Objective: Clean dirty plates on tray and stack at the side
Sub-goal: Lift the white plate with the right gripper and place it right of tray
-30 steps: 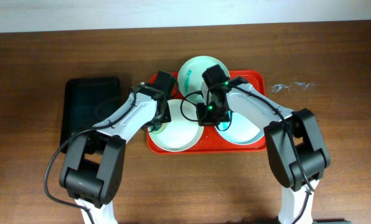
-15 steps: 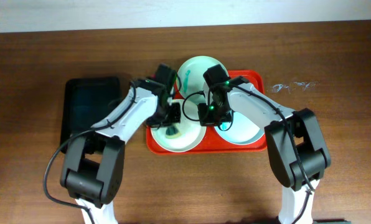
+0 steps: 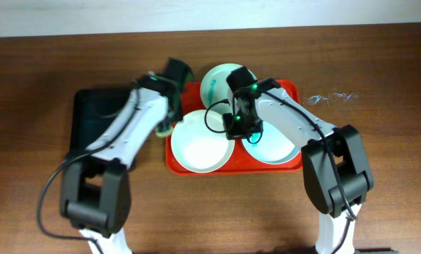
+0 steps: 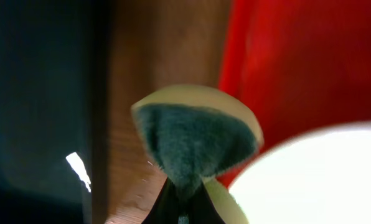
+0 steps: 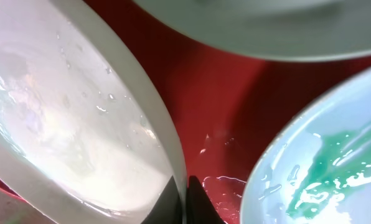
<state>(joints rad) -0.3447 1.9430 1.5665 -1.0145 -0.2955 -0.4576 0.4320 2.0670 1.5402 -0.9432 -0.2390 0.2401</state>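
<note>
1. the left end effector (image 3: 165, 127) is pinched narrow on a sponge (image 4: 195, 137), cream with a dark green scrub face. it hangs over the strip of bare worktop (image 3: 41, 85) between the black tray (image 3: 97, 116) on its left and the red tray (image 3: 289, 90) on its right, clear of every plate.
2. the white plate (image 3: 202, 144) lies in the near left part of the red tray. the overhead view shows no teal on it, and the right wrist view shows only a wet sheen and droplets.
3. the right end effector (image 5: 187, 200) is closed narrow on the white plate's right rim, one finger on each side of the edge. i cannot tell whether the plate is tipped up or flat.
4. the mint green plate (image 3: 221, 79) sits at the far edge of the tray, behind the right wrist.
5. the pale blue plate (image 3: 275, 147) lies in the near right part, just beside the white one, with teal smears (image 5: 325, 171) across its inside.
6. step in hand, as i judge it: the white plate looks wiped, the sponge is off to the side, and the right arm has the plate ready to carry out.
7. the next move calls for lifting that rim clear of the tray's raised edge without knocking the blue plate, then setting the plate flat on the worktop beside the tray. a thin grip on a wet rim may slip, so a slow, level carry suits it.
</note>
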